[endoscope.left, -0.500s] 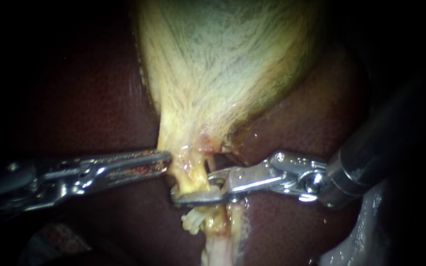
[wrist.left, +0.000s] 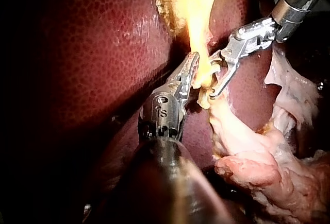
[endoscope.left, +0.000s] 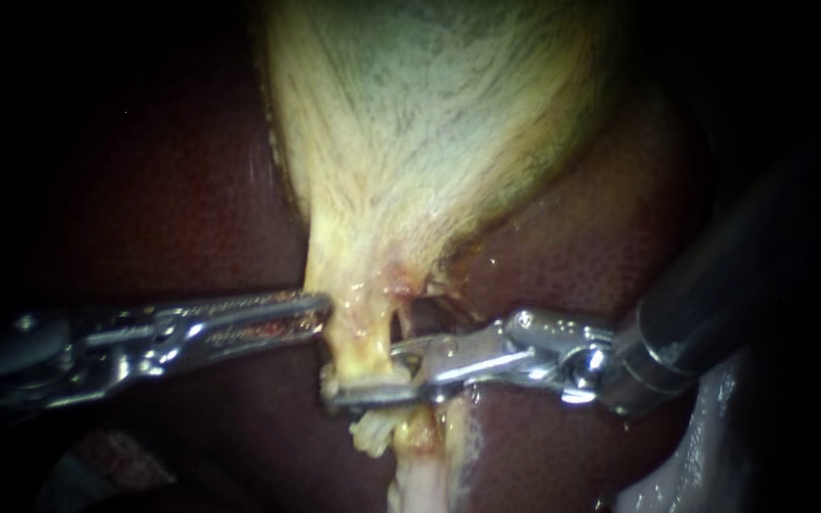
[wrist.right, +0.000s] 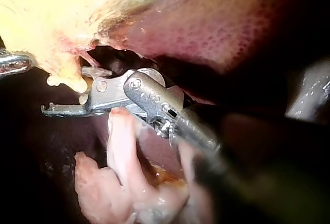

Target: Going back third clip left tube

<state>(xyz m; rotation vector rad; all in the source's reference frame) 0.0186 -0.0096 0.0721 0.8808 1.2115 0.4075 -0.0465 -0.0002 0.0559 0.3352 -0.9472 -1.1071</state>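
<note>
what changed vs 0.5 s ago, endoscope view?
Right instrument slid slightly left and down, further across the tube, which sits between its open jaws. Nothing taken or released. Left instrument unmoved, still shut on the gallbladder.

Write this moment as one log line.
left instrument: shut on gallbladder | right instrument: jaws open around tube

Left instrument (endoscope.left: 323,311), right instrument (endoscope.left: 370,373) gleam metallic; liver (endoscope.left: 173,190) glossy, gallbladder (endoscope.left: 429,123) matt, fibrous.
</note>
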